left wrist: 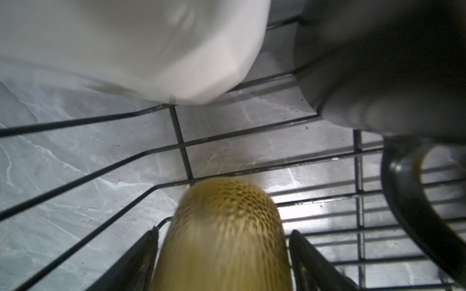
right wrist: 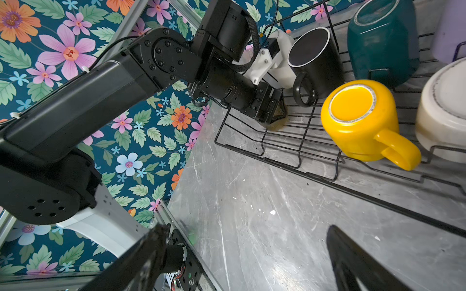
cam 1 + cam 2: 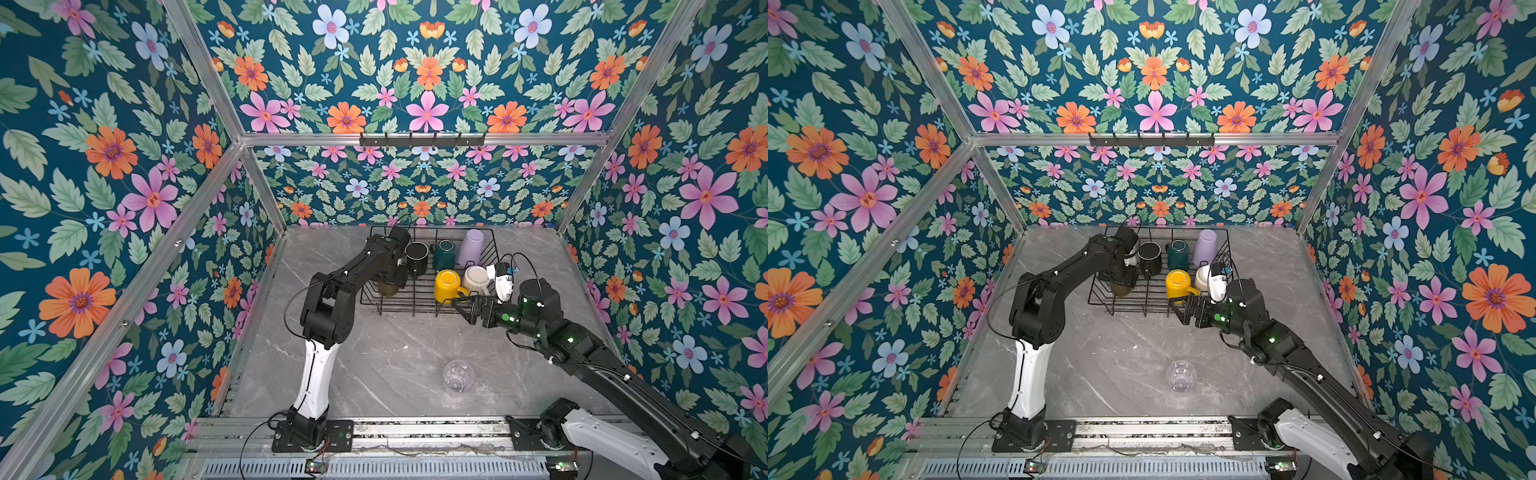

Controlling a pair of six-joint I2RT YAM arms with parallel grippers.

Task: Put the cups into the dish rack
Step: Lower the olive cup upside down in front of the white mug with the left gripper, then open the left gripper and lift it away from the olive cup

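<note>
Notably, the left wrist view, unlike top views, shows left claw (image 1: 224, 233) flanking the tumbler (image 1: 222, 257) inside the rack (image 1: 180, 136), grip undeterminable; right claw (image 2: 247, 228) wide near rack's front edge, glass (image 3: 458, 376) on open surface (image 3: 374, 353).

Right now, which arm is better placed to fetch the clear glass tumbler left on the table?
Probably right. The right gripper is open, empty and nearer the clear glass tumbler; the left gripper is in the dish rack around the olive-brown tumbler.

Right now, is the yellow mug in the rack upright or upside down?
Upside down. The yellow mug shows its flat base with a pale unglazed ring facing up, its open end down on the dish rack wires.
</note>
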